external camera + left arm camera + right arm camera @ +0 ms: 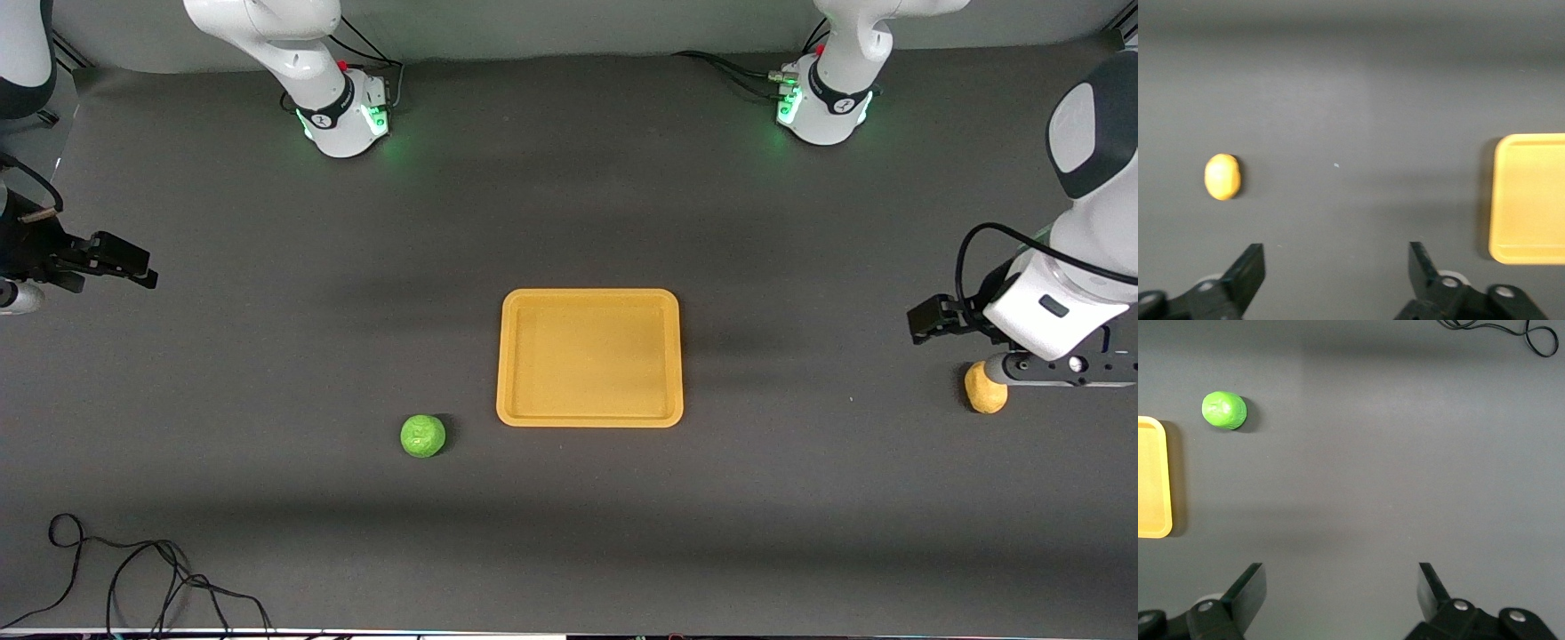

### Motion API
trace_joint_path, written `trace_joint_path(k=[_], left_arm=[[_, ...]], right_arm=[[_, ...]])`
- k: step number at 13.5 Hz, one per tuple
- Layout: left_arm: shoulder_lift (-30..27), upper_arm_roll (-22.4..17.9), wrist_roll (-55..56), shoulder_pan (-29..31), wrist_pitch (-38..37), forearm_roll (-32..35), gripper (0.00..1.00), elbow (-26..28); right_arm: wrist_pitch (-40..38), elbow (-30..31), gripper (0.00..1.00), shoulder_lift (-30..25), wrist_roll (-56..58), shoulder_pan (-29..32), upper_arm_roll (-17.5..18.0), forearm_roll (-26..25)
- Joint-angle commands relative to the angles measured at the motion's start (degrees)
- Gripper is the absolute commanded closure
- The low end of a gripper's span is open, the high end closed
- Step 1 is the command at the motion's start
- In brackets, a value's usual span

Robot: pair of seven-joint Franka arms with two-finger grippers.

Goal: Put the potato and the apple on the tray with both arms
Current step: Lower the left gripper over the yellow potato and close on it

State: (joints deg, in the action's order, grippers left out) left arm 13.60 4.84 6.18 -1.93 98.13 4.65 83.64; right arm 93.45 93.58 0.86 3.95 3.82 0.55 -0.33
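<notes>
An empty yellow-orange tray lies mid-table, a green apple just beside its near corner, a tan potato well apart toward the left arm's end.

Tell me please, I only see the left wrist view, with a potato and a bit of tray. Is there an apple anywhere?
Observer: Yes. The apple lies on the table by the tray's corner, toward the right arm's end and nearest the front camera.
Operator: Is the other gripper grabbing it?
Observer: No. The right gripper is open and waits over bare table at the right arm's end, well away from the apple.
Operator: And is mine right above the potato?
Observer: Not quite. From the front, the left arm's wrist overhangs part of the potato, but the open left gripper is over bare table on the potato's tray side.
</notes>
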Motion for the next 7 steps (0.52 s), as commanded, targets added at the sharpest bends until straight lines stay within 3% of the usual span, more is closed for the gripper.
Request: trace_joint_path(k=[1, 7], left_arm=[[5.19, -0.19, -10.26, 8.05, 6.61, 2.47, 0.02, 0.12], [14.44, -0.1, -21.02, 19.85, 19.26, 2.38, 0.01, 6.18]], right_arm=[[-0.73, -1.29, 0.0, 0.54, 0.62, 0.22, 0.33, -0.64], [-0.73, -1.29, 0.0, 0.89, 0.62, 0.22, 0.33, -0.64]])
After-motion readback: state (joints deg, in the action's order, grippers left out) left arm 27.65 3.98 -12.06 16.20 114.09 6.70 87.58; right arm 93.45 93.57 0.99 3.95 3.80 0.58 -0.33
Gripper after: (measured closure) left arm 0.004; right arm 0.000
